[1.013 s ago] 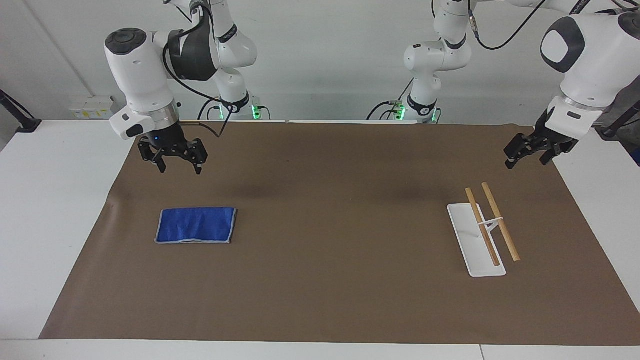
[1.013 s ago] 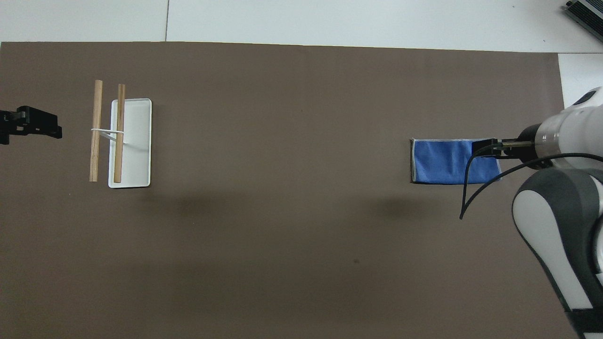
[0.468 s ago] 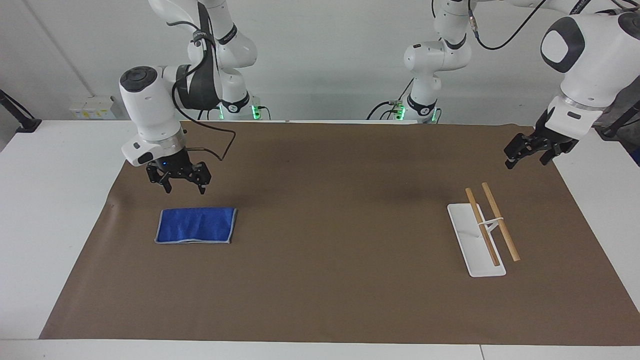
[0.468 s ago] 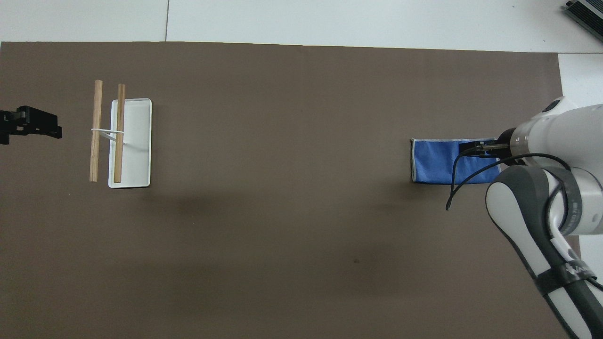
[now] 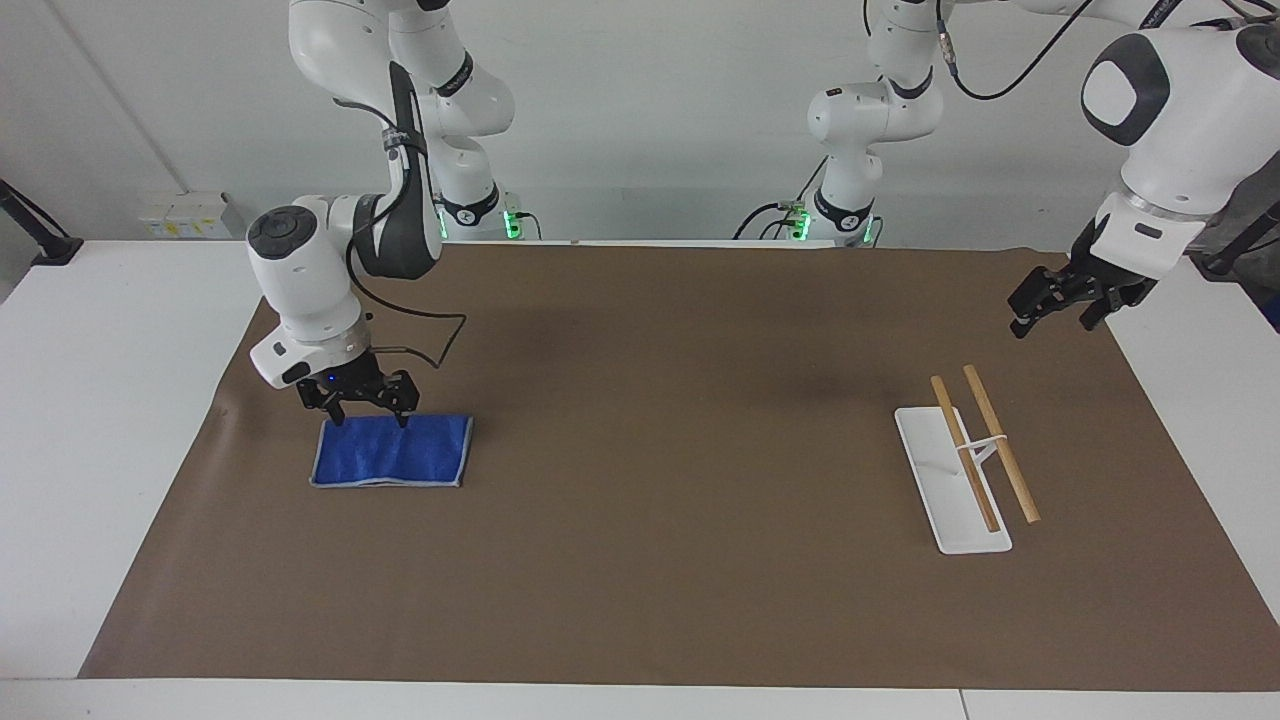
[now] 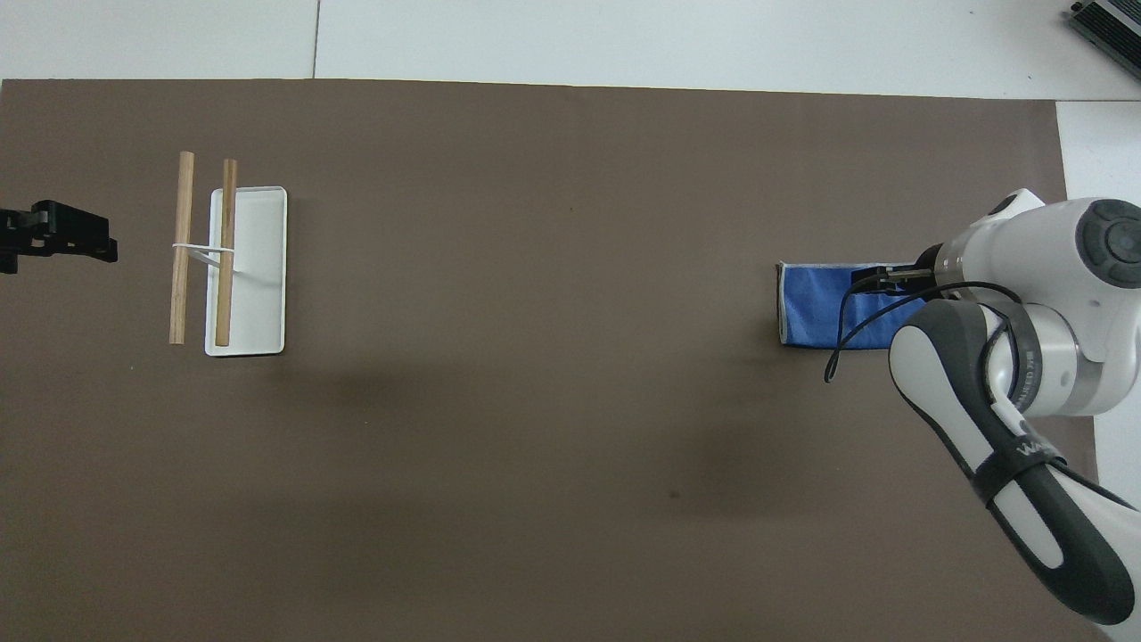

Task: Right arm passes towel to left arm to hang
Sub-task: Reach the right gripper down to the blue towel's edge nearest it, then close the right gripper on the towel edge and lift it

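**My right gripper low over the blue towel, my left gripper waiting by the rack**

I am a pair of white robot arms at a worktop (image 5: 60, 400) covered by a brown mat (image 5: 660, 560). The towel (image 5: 392, 452), a small royal-blue cloth with pale grey edging, lies flat on the mat toward my right arm's end of the worktop, about midway between the mat's edge nearest my bases and its farthest edge.

My right arm (image 5: 300, 280) bends down from its base, and my right gripper (image 5: 368, 408), with a small blue light above it, points straight down. Its fingers are spread apart and released, holding nothing. The fingertips (image 5: 337, 417) hover above the towel's half that is farther from my bases, not touching the cloth. From overhead, my right gripper (image 6: 878, 276) covers part of that same half of the towel (image 6: 820, 308).

My left arm (image 5: 1165, 140) waits at the other end, with my left gripper (image 5: 1050, 305) raised over the mat's edge, fingers spread and empty. Near it stands a white tray (image 5: 940, 490) carrying two wooden rods (image 5: 985, 440) on a thin white bracket, well apart from the towel.
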Controlling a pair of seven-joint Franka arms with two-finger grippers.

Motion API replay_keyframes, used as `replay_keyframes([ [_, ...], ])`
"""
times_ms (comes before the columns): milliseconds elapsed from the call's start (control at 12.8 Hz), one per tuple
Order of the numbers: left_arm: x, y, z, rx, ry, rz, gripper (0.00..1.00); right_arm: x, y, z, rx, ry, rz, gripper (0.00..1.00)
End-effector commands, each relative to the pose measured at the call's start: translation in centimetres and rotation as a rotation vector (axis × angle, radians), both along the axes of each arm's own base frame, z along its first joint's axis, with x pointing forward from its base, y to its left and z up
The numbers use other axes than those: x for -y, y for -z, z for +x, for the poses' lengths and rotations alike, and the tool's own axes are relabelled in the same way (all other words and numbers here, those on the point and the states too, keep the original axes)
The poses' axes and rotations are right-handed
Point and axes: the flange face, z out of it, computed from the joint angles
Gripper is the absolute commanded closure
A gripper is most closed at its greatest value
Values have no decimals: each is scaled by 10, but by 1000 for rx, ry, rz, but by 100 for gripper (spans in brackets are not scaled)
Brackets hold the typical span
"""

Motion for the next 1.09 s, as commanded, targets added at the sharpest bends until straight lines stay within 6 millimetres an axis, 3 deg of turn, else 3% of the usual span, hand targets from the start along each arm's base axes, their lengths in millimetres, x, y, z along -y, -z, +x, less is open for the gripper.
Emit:
replay_keyframes([
  [0, -1, -1, -7, 8, -11, -13, 0, 4, 15, -1, 13, -14, 8, 0],
  [234, -1, -1, -7, 8, -11, -13, 0, 6, 34, 2, 2, -23, 6, 0],
  [468, -1, -1, -7, 8, -11, -13, 0, 22, 60, 6, 0, -42, 0, 0],
  [779, -1, -1, -7, 8, -11, -13, 0, 20, 92, 7, -15, -47, 3, 0],
  [1013, -1, -1, -7, 9, -11, -13, 0, 15, 92, 7, -24, -52, 4, 0],
])
